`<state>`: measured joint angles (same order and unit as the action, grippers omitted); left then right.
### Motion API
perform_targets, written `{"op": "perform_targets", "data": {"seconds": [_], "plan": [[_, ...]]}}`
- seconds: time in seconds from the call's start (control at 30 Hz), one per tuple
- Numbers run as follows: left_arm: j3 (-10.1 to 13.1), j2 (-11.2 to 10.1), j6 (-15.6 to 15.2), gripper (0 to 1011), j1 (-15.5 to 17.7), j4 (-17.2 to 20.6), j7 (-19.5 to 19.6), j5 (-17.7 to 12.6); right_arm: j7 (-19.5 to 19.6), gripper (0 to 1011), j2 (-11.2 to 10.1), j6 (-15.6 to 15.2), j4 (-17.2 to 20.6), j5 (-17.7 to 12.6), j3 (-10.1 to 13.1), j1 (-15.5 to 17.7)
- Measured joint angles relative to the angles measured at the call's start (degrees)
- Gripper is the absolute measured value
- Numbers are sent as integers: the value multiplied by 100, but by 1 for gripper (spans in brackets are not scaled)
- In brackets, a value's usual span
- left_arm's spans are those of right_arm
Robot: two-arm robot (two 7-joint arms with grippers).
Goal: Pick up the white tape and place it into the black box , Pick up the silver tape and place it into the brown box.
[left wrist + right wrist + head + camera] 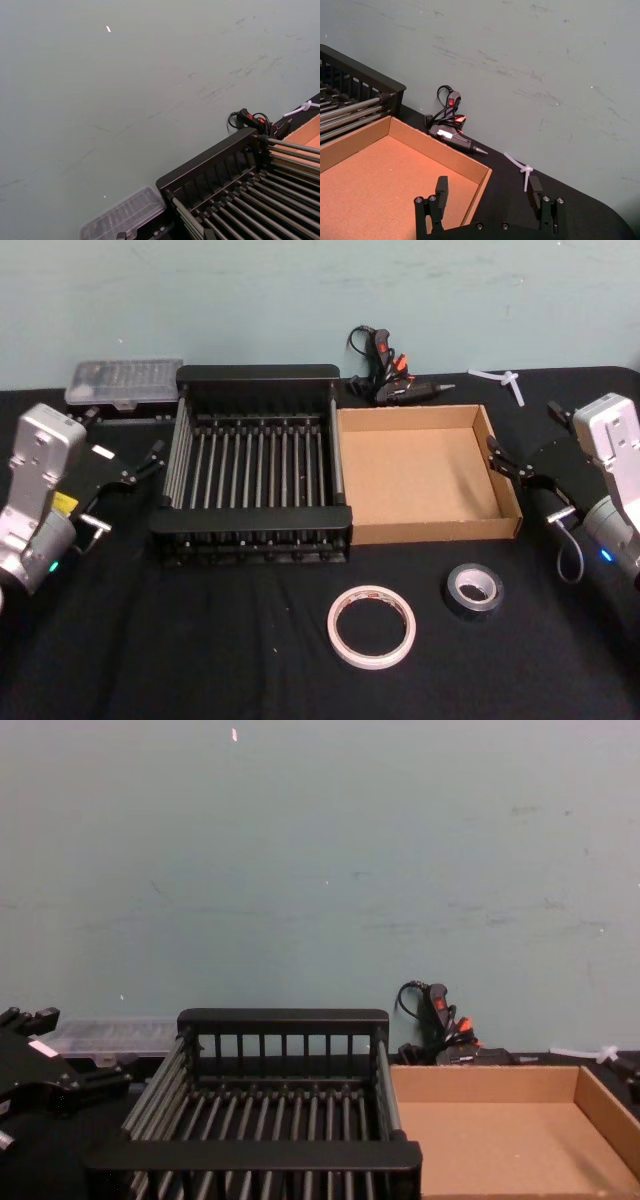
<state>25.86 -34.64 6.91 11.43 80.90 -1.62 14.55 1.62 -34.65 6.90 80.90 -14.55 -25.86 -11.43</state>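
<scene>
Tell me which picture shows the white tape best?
The head view. There the white tape lies flat on the black table, whole and unblocked, in front of the black box and beside the silver tape. The chest and wrist views look past it at the boxes and wall.

head view downward, chest view level, both sharing black box (255, 380)

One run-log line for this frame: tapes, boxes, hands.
white tape: on table, unpicked | silver tape: on table | black box, brown box: empty | left hand: open, beside black box | right hand: open, beside brown box
</scene>
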Motion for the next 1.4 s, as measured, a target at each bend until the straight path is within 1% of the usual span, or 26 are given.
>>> {"op": "perform_targets", "data": {"seconds": [1.0, 1.27, 1.4], "plan": [[0, 0, 0, 1001, 0, 0, 0, 0, 0, 1002, 0, 0, 0, 0, 0, 0], [0, 0, 0, 1001, 0, 0, 0, 0, -134, 1003, 54, 3, 52, 0, 129, 57], [0, 0, 0, 1001, 0, 0, 0, 0, -246, 1002, 72, -20, 132, -69, 219, 130]]}}
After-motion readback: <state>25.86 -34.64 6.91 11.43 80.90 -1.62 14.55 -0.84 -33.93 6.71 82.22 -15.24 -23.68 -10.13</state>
